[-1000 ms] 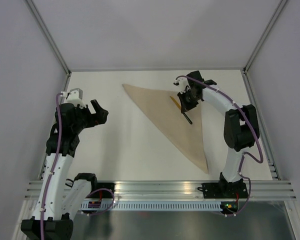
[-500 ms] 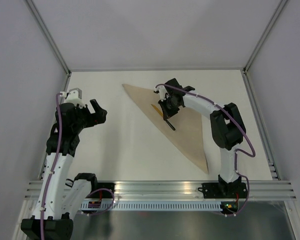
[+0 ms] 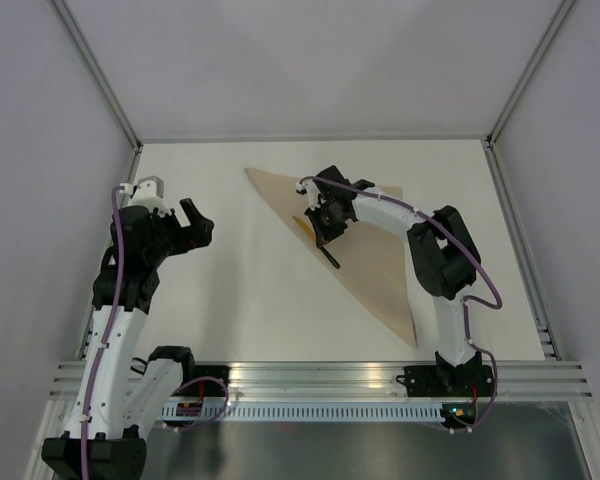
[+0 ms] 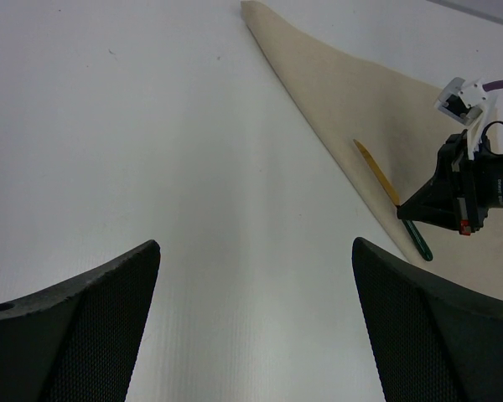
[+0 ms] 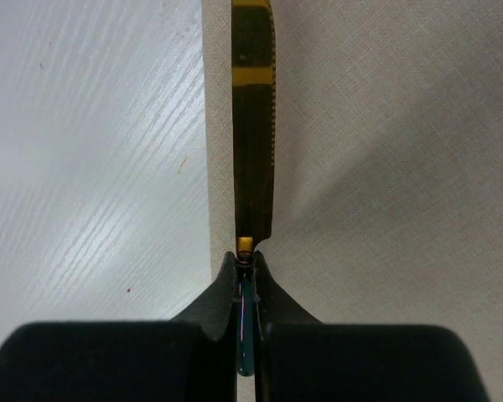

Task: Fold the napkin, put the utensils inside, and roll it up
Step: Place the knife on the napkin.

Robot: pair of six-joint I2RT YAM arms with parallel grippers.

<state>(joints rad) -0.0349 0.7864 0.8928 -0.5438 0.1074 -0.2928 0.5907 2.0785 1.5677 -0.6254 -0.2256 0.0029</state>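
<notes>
The beige napkin [image 3: 365,245] lies folded into a triangle on the white table; it also shows in the left wrist view [image 4: 335,92] and the right wrist view [image 5: 386,167]. My right gripper [image 3: 323,228] is shut on the knife [image 3: 327,252], just above the napkin's long left edge. In the right wrist view the fingers [image 5: 226,289] pinch the dark handle, and the yellow-orange blade [image 5: 253,126] points ahead along the cloth's edge. The knife also shows in the left wrist view [image 4: 377,172]. My left gripper [image 3: 195,225] is open and empty, raised over bare table left of the napkin.
Grey walls and aluminium posts [image 3: 95,70] enclose the table. An aluminium rail [image 3: 310,378] runs along the near edge. Bare white table [image 3: 240,300] lies between the left arm and the napkin.
My right gripper has carried the knife leftward across the napkin, from near its right corner to its long left edge. The left arm has stayed still.
</notes>
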